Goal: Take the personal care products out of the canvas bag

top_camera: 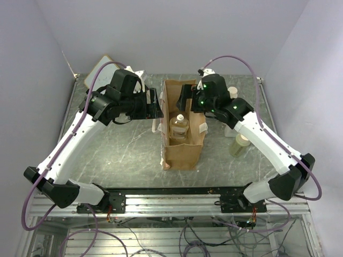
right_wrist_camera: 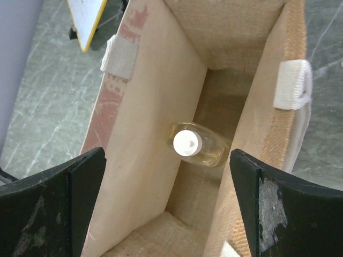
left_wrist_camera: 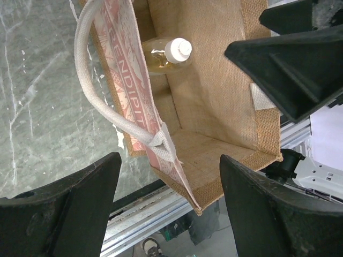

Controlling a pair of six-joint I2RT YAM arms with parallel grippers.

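The tan canvas bag (top_camera: 182, 147) stands upright mid-table with its mouth open. One translucent yellowish bottle (top_camera: 179, 128) with a cream cap stands inside it, and it also shows in the left wrist view (left_wrist_camera: 161, 54) and the right wrist view (right_wrist_camera: 197, 144). My left gripper (top_camera: 157, 105) is open at the bag's left rim, and the bag's printed wall (left_wrist_camera: 140, 101) lies beyond its fingertips (left_wrist_camera: 169, 201). My right gripper (top_camera: 186, 98) is open above the bag's far end, looking down into it (right_wrist_camera: 167, 182). More bottles (top_camera: 239, 144) (top_camera: 233, 92) stand on the table to the right.
A wood-framed whiteboard (top_camera: 102, 67) leans at the back left corner, also seen in the right wrist view (right_wrist_camera: 88, 19). A cream handle strap (left_wrist_camera: 94, 101) hangs outside the bag's left wall. Grey walls close in on three sides. The metal rail (top_camera: 171, 201) runs along the near edge.
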